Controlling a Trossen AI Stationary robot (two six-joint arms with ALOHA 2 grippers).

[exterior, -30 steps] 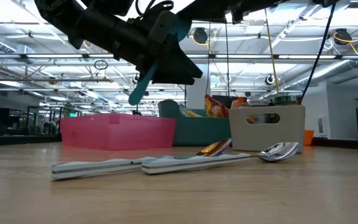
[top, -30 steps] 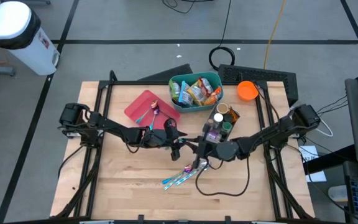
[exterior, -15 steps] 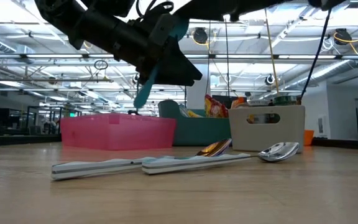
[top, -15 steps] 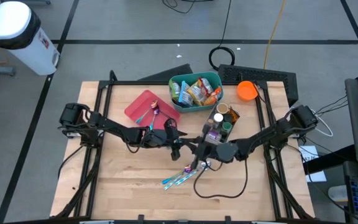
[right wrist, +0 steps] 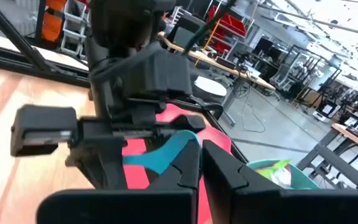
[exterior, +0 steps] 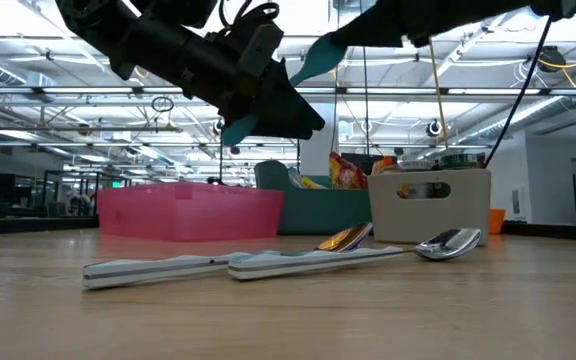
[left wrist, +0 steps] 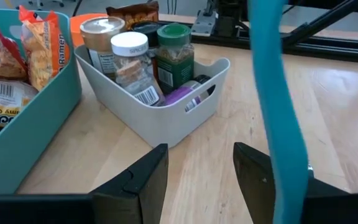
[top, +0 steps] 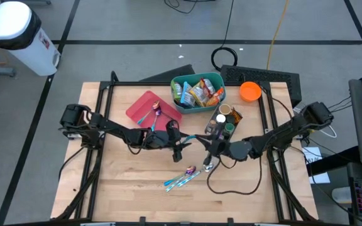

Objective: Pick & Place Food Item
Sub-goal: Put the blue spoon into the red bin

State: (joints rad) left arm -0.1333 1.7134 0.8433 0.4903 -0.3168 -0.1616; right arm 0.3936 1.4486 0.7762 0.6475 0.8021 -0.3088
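A white cylindrical bin [top: 14, 34] is seen on the floor beyond the table; an orange round bowl [top: 250, 91] is set at the far edge.

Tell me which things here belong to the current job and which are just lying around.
In use: teal utensil, right end effector shut on it, left end effector beside it.
Lying about: spoons, spice caddy, snack bin, orange bowl.

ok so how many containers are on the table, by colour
pink tray: 1
teal bin: 1
grey caddy: 1
orange bowl: 1
total: 4
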